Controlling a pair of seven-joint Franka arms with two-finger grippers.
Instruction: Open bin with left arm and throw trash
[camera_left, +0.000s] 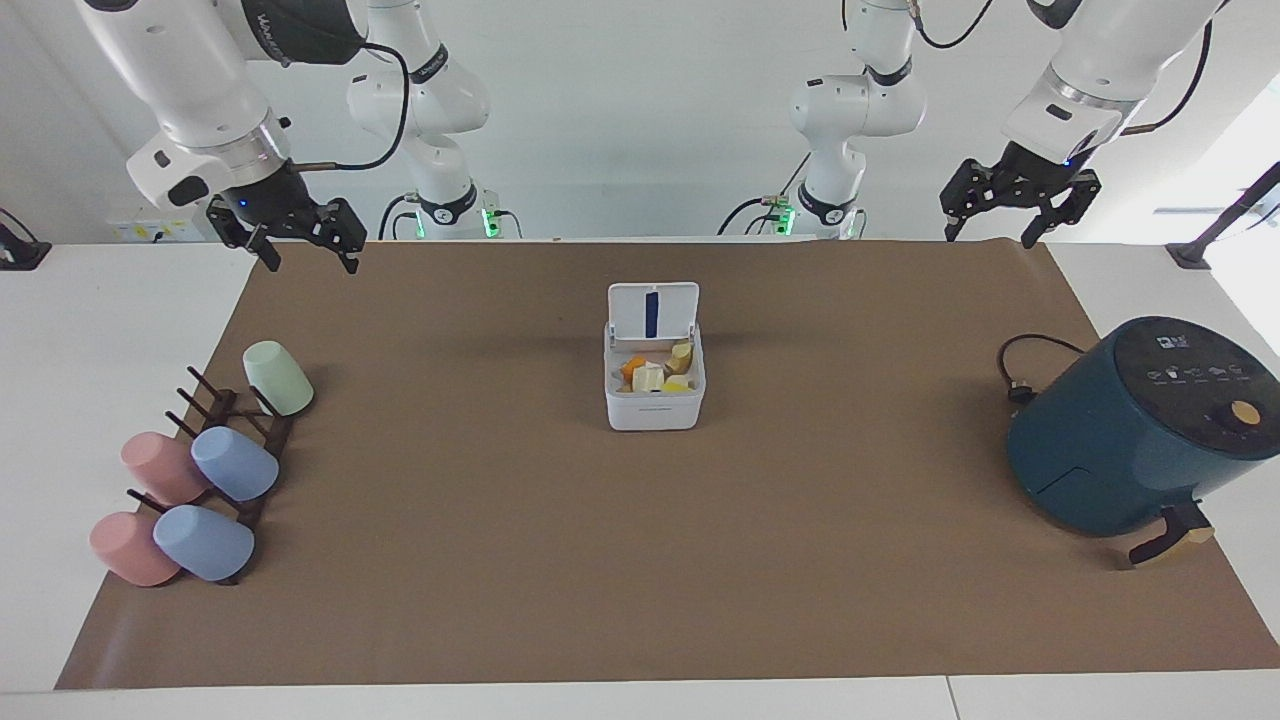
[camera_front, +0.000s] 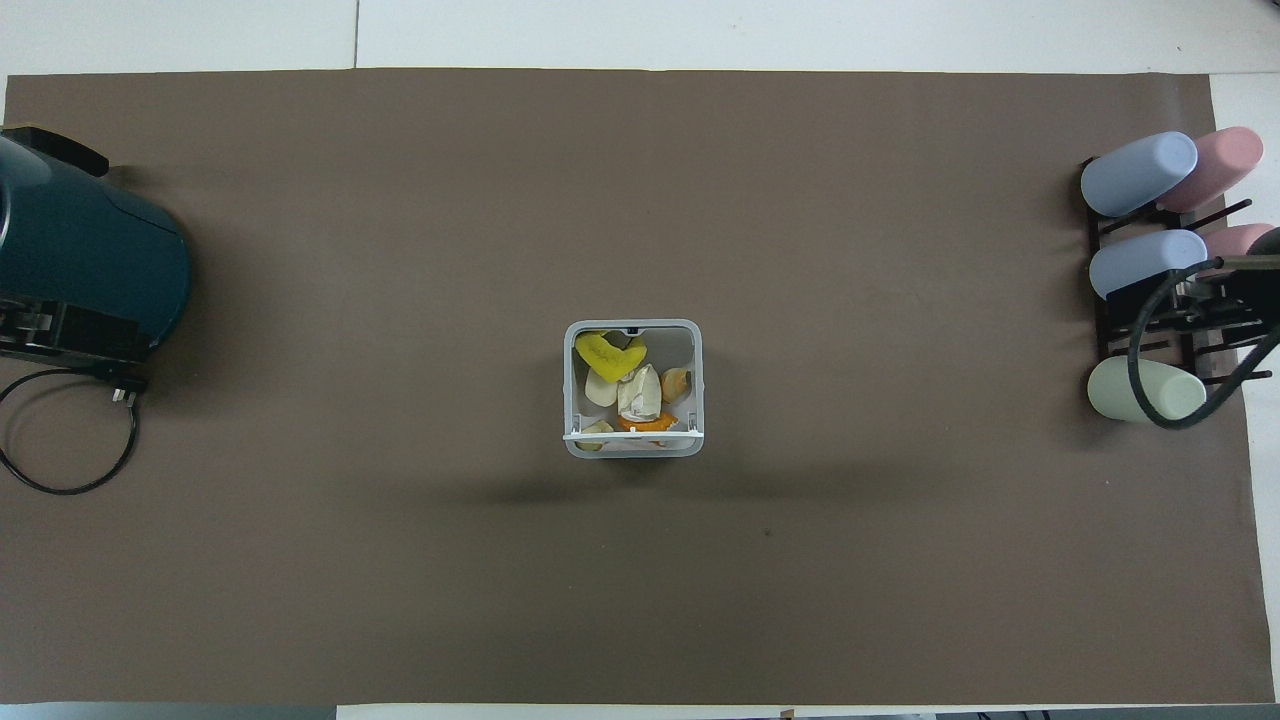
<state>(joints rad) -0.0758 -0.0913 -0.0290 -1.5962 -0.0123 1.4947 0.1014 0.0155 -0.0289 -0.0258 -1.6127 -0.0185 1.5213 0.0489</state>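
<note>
White bin (camera_left: 655, 392) sits mid-tabletop, lid up, trash (camera_left: 652, 374) inside. I judge the task not done yet: left gripper (camera_left: 1000, 218) and right gripper (camera_left: 305, 241) hang open and empty over the table's side edges, with the lid still to be closed.

Both arms hang raised, the left gripper (camera_left: 994, 218) and right gripper (camera_left: 309, 248) pointing down, fingers spread.

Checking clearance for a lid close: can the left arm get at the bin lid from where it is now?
Probably yes. The left gripper hangs open over the mat's edge by the air fryer, the lid stands upright on the bin, and only bare mat lies between.
</note>
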